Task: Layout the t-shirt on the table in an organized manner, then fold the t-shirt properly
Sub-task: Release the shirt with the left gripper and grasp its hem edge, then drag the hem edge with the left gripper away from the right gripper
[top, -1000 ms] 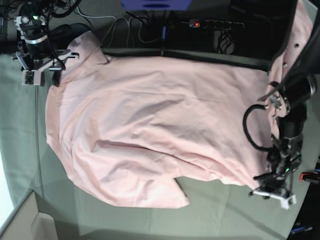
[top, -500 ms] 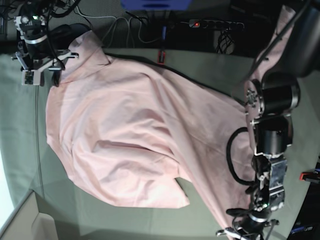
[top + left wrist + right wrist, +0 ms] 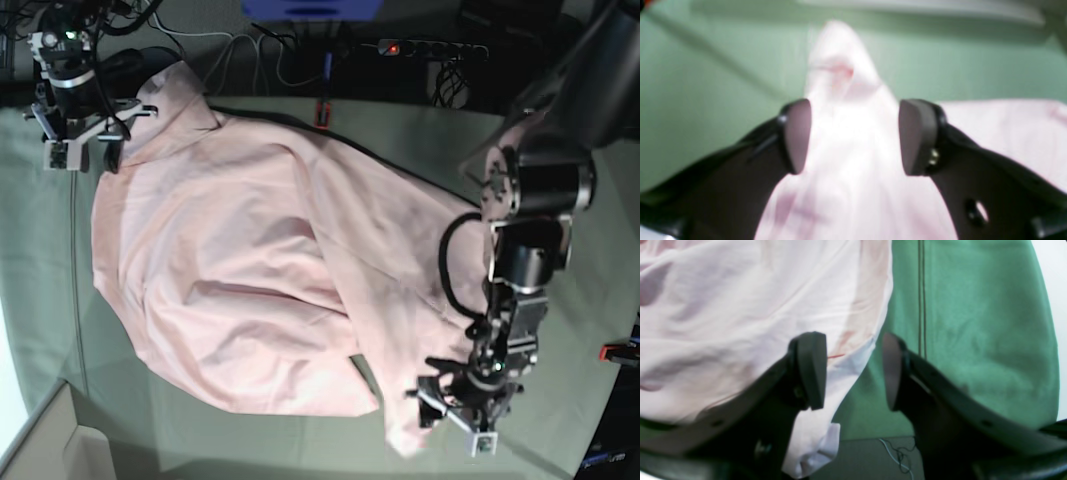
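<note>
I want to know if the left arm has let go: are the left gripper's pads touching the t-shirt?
Cannot tell. In the blurred left wrist view the left gripper stands open with the t-shirt between its pads; no clear gap or contact shows.

Base view overhead on the table [image 3: 250, 440], wrist views close behind each gripper, sharing the t-shirt [image 3: 230, 280]

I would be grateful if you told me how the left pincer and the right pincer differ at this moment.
The left pincer sits at the near side with t-shirt fabric between its parted jaws; the right pincer is at the far corner, straddling the shirt's edge over the table. Both stand open, gripping nothing.
</note>
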Motion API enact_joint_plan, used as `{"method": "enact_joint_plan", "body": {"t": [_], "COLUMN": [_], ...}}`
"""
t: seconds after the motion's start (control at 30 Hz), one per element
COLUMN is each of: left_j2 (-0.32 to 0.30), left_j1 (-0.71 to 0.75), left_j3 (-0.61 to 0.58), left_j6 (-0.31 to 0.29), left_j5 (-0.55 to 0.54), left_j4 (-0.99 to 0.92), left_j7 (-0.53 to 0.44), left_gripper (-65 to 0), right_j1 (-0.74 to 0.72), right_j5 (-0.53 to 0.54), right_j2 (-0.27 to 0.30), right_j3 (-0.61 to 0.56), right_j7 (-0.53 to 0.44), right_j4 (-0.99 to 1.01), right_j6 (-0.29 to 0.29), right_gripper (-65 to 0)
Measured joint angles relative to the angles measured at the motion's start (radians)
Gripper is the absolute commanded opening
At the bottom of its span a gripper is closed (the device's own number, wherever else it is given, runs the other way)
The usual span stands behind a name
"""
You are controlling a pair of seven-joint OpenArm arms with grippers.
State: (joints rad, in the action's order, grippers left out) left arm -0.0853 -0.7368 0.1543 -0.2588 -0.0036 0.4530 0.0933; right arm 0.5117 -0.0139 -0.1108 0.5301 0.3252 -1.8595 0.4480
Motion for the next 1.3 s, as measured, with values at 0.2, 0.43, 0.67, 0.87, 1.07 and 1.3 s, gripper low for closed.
{"method": "enact_joint_plan", "body": {"t": [0.2, 0.43, 0.67, 0.87, 1.07, 1.3], "left_j2": [0.007, -0.003, 0.009, 0.014, 0.011, 0.020], "left_j1": [0.172, 0.455, 0.586, 0.620, 0.625, 0.619], "left_j3": [0.059, 0.319, 0.352, 0.382, 0.405, 0.399], "left_j6": [-0.005, 0.011, 0.003, 0.000, 0.004, 0.004], "left_j5": [-0.008, 0.004, 0.000, -0.004, 0.000, 0.000], "left_j4": [0.304, 0.682, 0.694, 0.703, 0.666, 0.652], "left_j7": [0.065, 0.379, 0.383, 0.377, 0.378, 0.336], "left_gripper": [-33.0, -35.6, -35.6, -35.7, -35.7, -35.7], "right_j1": [-0.001, -0.006, -0.006, -0.006, -0.003, 0.000], "right_j5": [0.001, 0.000, 0.000, 0.000, 0.000, 0.000], "right_j2": [-0.001, 0.000, -0.001, -0.003, -0.003, -0.003], "right_j3": [0.000, 0.000, -0.003, -0.005, -0.005, -0.005], "right_j7": [0.000, -0.004, 0.000, 0.000, -0.001, 0.000], "right_j4": [0.000, 0.000, 0.000, 0.000, 0.000, 0.000], "right_j6": [0.000, 0.000, 0.000, 0.000, 0.000, 0.000], "right_gripper": [-37.5, -37.5, -37.5, -37.5, -37.5, -37.5]}}
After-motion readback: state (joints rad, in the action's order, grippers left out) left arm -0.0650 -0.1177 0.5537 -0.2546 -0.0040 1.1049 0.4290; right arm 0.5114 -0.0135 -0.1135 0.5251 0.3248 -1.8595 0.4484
